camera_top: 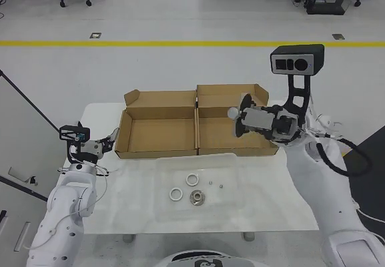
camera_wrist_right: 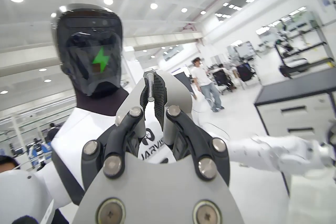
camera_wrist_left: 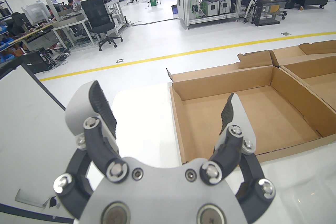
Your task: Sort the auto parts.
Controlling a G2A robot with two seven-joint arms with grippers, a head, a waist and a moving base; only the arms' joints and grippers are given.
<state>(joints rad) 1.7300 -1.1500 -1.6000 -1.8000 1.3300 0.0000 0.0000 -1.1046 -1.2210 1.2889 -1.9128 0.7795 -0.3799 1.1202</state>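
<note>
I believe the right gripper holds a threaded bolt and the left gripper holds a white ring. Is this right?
Not quite: the left gripper is open and holds nothing, as the left wrist view shows. The right gripper does hold the threaded bolt.

**Nothing legible**

No writing, number or label is showing clearly enough to read on the boxes (camera_top: pixel 157 127), the parts (camera_top: pixel 195 196) or the desk (camera_top: pixel 101 112).
</note>
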